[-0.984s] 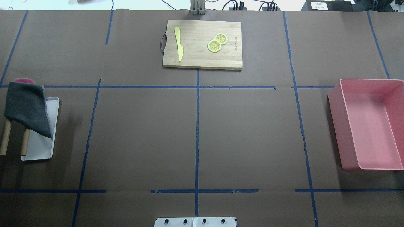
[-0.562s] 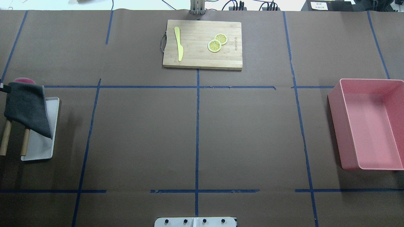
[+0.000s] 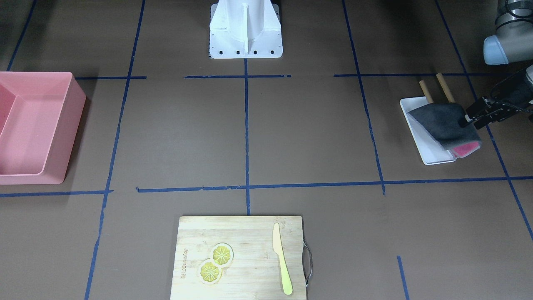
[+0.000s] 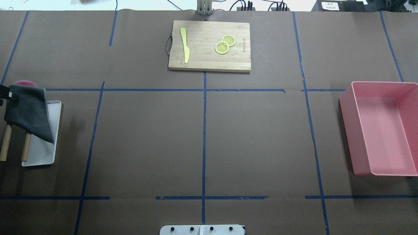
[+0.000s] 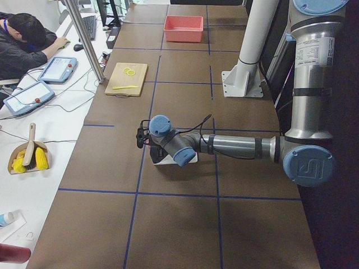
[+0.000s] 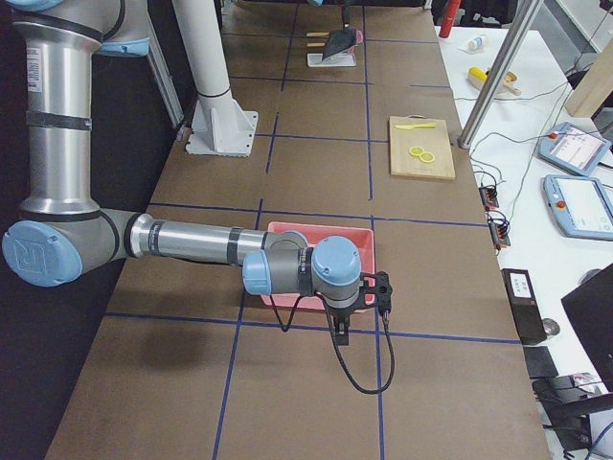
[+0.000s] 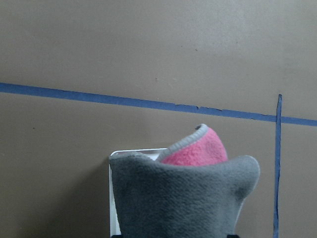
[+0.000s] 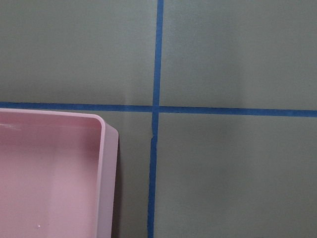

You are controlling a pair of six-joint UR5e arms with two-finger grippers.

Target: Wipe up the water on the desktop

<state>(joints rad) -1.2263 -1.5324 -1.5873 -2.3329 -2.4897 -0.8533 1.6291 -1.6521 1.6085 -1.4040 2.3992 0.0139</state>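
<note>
The table (image 4: 147,140), a wide matte brown surface crossed by a grid of blue tape lines (image 4: 204,130), is seen filling the overhead view, with everything else laid out on it. At its left edge a white tray (image 4: 42,153) is placed, and from it two wooden pegs (image 4: 6,147) are angled upward. A grey cloth (image 4: 29,111) with a pink underside is draped over these pegs. The left gripper (image 3: 470,119) is brought in low from the left edge, and its jaws are seen spread, with their tips at the outer edge of the cloth. Whether the cloth is touched by them cannot be told. In the left wrist view the folded cloth is seen close up, grey outside and pink inside, with a corner of the tray behind it. At the far middle of the table a bamboo cutting board (image 4: 209,45) is laid, a yellow knife (image 4: 185,45) on its left part and two overlapping lemon slices (image 4: 222,48) on its right part. At the right edge a pink bin (image 4: 359,130) is set. The right gripper (image 6: 383,287) is held just beside the far right corner of that bin, above a tape crossing. Whether its jaws are spread or pressed together cannot be told. The white base plate (image 4: 202,230) is seen at the near middle edge.
</note>
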